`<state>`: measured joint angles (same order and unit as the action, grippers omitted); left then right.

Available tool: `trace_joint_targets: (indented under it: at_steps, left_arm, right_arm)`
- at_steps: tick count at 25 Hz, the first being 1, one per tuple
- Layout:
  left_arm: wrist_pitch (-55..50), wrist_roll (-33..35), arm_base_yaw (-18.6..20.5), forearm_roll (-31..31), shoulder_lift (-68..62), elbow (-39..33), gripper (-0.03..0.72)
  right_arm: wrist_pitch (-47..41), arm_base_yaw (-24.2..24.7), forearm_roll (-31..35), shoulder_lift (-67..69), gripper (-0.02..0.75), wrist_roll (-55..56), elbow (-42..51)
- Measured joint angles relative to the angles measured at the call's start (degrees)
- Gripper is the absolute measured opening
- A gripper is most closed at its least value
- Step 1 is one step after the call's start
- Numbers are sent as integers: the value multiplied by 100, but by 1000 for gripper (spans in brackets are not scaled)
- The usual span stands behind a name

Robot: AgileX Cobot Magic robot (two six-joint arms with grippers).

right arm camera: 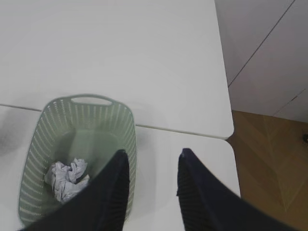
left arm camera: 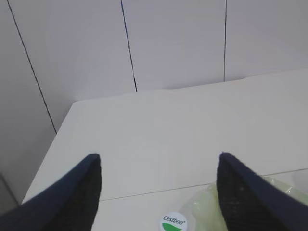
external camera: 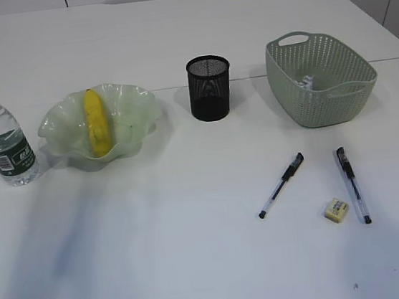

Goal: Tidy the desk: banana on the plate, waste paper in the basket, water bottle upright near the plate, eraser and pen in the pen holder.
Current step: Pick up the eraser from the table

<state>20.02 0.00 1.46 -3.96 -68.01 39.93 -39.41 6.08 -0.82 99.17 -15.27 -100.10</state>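
Note:
The water bottle (external camera: 2,139) stands upright left of the pale green wavy plate (external camera: 52,123), and the banana (external camera: 95,121) lies in the plate. The black mesh pen holder (external camera: 210,87) stands mid-table. Crumpled waste paper (external camera: 308,81) lies in the green basket (external camera: 351,89). Two pens (external camera: 281,185) (external camera: 353,184) and the eraser (external camera: 336,210) lie on the table at the front right. Neither gripper shows in the exterior view. My left gripper (left arm camera: 159,158) is raised open, well short of the bottle. My right gripper (right arm camera: 154,153) is open and empty high over the table, well short of the basket (right arm camera: 38,144), with the paper (right arm camera: 67,178) inside.
A seam runs across the table behind the plate and basket. The table's right edge and wooden floor (right arm camera: 269,159) show in the right wrist view. White wall panels (left arm camera: 173,43) stand behind the table's far edge.

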Motion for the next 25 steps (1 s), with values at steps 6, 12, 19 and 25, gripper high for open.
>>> trace_joint_targets:
  at_steps: [6,12,19,25]
  left_arm:
    - [-578,0,0,0,722,-4,529]
    - [-1252,0,0,0,1231,-13,529]
    - [-1867,0,0,-220,1825,-13,528]
    - [-2603,0,0,-407,2312,-13,511]
  right_arm:
    - [-265,0,11,-189,260,261,0]
    - [-677,0,34,-489,261,338,0]
    - [-1378,0,550,-672,260,427,0]
    - [-2186,0,843,-672,261,441,0]
